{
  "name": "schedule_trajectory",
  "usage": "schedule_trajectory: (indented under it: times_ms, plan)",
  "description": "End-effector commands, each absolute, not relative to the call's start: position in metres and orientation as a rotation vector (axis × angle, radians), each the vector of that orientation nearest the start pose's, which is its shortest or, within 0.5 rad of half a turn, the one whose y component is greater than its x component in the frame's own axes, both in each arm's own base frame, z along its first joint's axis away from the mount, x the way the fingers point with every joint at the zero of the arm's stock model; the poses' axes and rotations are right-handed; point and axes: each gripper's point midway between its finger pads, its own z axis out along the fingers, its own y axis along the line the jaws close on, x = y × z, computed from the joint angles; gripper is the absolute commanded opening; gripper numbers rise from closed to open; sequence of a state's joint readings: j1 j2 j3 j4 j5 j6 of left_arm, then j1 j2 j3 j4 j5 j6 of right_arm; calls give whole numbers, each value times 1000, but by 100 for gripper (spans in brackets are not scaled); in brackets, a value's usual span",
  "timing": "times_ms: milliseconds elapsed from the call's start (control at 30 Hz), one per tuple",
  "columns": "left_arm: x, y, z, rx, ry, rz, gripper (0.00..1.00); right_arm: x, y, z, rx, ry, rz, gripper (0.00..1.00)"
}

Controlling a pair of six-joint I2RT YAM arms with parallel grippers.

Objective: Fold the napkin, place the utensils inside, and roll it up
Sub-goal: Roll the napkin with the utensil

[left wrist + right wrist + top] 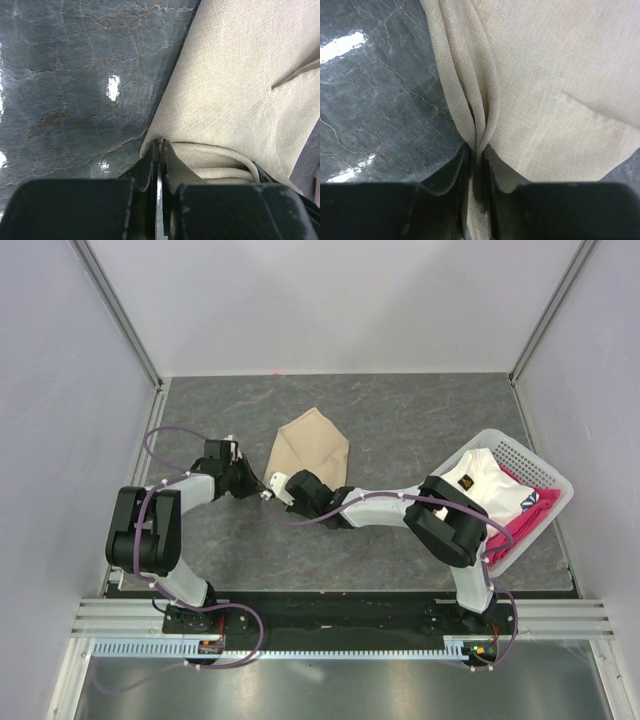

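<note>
Top external view showed the napkin (310, 450) lying folded and rumpled on the grey bench (420, 420), left of centre. Both arms reached in to its near corner, with the left tool (256, 486) and right tool (282, 482) just beside each other. Left wrist view had the left tool (159, 150) pressed nearly closed on the napkin (235, 90) at its near edge, where a fold curled up to the tips. Right wrist view had the right tool (479, 155) narrow, pinching a gathered pleat of napkin (545, 75) between its jaws. Well apart on the right, a white basket (520, 455) held a white cloth (480, 480) and a pink cloth (525, 515).
</note>
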State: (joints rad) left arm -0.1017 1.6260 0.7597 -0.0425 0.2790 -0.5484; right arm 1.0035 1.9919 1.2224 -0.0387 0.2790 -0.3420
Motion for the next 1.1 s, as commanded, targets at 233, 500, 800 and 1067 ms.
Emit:
schedule_trajectory:
  times_ms: [233,500,800,1067]
  plan:
    - [366,-96,60,-399,2365,-585,38,284,373,0,-1505,2118,175,0]
    - [346,-71,71,-458,2270,-446,66,267,386,35,-1444,2297,555,0]
    - [320,-88,72,-389,2219,-586,70,272,385,44,-1313,2484,934,0]
    - [316,-93,79,-338,2175,-621,71,274,376,22,-1206,2576,1206,0]
